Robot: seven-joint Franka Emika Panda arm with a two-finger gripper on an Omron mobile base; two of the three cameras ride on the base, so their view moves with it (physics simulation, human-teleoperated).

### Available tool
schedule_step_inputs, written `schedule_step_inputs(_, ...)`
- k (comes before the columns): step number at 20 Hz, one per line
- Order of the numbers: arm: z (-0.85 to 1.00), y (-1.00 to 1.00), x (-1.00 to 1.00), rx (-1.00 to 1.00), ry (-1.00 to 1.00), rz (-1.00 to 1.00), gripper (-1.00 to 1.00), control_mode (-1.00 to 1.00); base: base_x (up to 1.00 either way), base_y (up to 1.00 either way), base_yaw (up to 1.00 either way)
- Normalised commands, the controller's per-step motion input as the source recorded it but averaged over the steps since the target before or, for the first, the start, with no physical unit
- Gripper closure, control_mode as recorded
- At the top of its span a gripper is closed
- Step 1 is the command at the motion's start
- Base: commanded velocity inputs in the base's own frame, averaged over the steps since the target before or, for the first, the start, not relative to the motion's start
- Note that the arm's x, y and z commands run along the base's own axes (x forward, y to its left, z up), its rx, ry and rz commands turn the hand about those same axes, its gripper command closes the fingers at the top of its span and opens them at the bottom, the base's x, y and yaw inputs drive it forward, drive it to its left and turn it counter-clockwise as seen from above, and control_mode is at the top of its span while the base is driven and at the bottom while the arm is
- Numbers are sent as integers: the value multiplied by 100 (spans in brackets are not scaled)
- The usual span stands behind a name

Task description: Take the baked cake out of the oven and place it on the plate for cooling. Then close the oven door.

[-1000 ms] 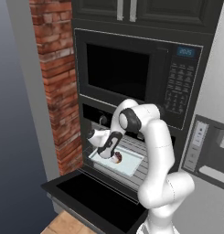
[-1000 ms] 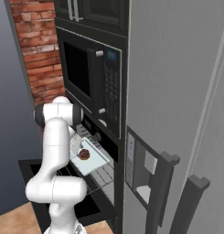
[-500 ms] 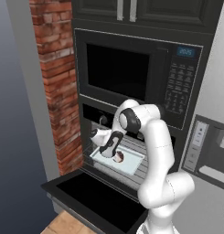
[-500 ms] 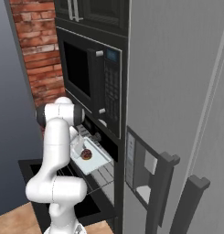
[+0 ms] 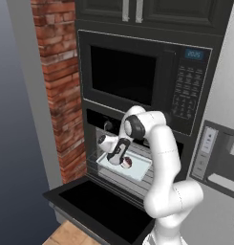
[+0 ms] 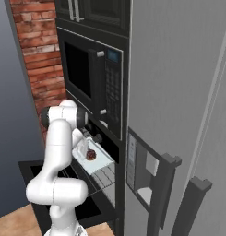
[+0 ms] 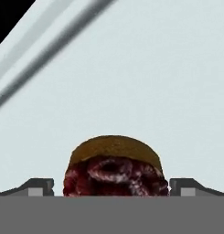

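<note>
Between spread end effector [image 7: 111,187] tips, cake [image 7: 114,165] btm cut off on pale tray [image 7: 145,82].

Black microwave [image 5: 137,81] with keypad, red brick column [image 5: 58,86], grey fridge [image 6: 179,115] beside.

Two rear base views sharing the oven [image 5: 119,158] front; hand view close above the cake [image 7: 114,167].

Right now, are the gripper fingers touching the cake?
Touching. In the hand view the cake sits between the open fingertips, with a strip of pale tray showing only on its left.
</note>
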Motion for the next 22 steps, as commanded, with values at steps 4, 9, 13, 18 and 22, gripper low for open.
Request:
schedule_step_inputs(4, -55, -5, -29, 0, 2, 7, 100, -100, 0, 0, 0)
schedule_step_inputs(9, -7, -6, -46, 0, -1, 5, 100, -100, 0, 0, 0)
schedule_step_inputs(13, 61, 19, -47, 0, -6, 7, 100, -100, 0, 0, 0)
schedule_step_inputs(18, 99, 44, -48, 2, -3, 13, 100, -100, 0, 0, 0)
schedule_step_inputs(22, 100, 37, -43, 6, 0, 16, 100, -100, 0, 0, 0)
